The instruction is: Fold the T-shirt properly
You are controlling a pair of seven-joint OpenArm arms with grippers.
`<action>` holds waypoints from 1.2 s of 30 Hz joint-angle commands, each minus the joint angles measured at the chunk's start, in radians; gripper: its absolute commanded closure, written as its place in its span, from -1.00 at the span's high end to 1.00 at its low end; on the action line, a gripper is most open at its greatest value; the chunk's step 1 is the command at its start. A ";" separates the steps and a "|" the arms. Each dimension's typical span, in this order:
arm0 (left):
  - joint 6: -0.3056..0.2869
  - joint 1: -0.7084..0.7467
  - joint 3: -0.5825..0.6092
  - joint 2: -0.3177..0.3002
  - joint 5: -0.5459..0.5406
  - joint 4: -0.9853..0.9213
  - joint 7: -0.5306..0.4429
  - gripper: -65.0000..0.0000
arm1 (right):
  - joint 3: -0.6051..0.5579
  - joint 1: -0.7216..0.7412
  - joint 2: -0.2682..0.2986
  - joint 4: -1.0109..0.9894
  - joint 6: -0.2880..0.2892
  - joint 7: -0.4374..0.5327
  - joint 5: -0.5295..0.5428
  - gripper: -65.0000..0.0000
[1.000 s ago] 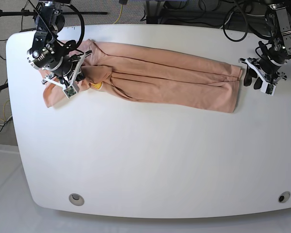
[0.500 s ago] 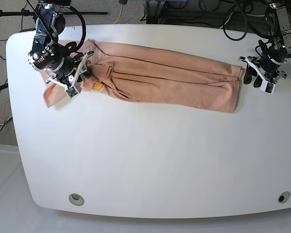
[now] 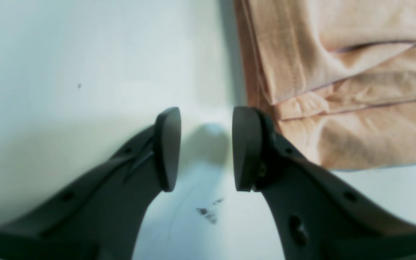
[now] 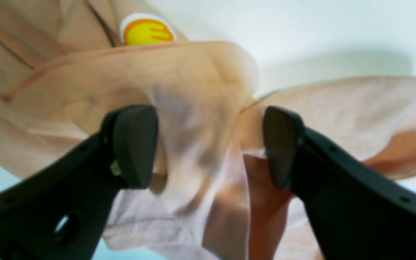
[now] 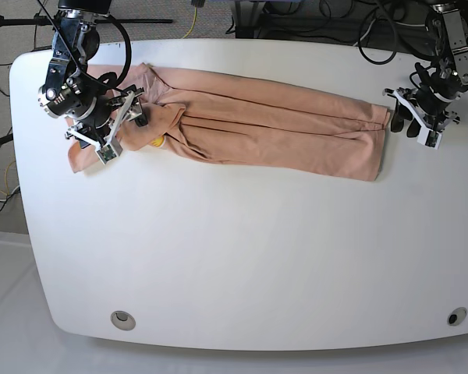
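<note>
The peach T-shirt (image 5: 273, 121) lies across the back of the white table (image 5: 234, 257) as a long, narrow, wrinkled band. Its yellow smiley print (image 5: 154, 142) peeks out near the left end and also shows in the right wrist view (image 4: 146, 30). My right gripper (image 5: 136, 117) is open over that left end, and a raised fold of the shirt (image 4: 200, 108) stands between its jaws (image 4: 208, 144). My left gripper (image 5: 402, 117) is open and empty on the bare table (image 3: 206, 126), just beside the shirt's hem end (image 3: 338, 72).
Two round grommet holes sit near the table's front edge, one on the left (image 5: 122, 319) and one on the right (image 5: 452, 316). Cables and stands (image 5: 312, 19) run behind the back edge. The table's left edge (image 5: 15, 156) is close to my right arm.
My right gripper has shifted a little to the left over the shirt's left end, and the fabric there has bunched, covering more of the smiley print. My left gripper has edged slightly back.
</note>
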 commanded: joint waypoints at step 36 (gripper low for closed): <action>0.002 -0.035 0.002 -0.010 -0.022 0.018 -0.002 -0.32 | 0.000 0.009 -0.094 0.013 -0.001 0.122 -0.037 -1.00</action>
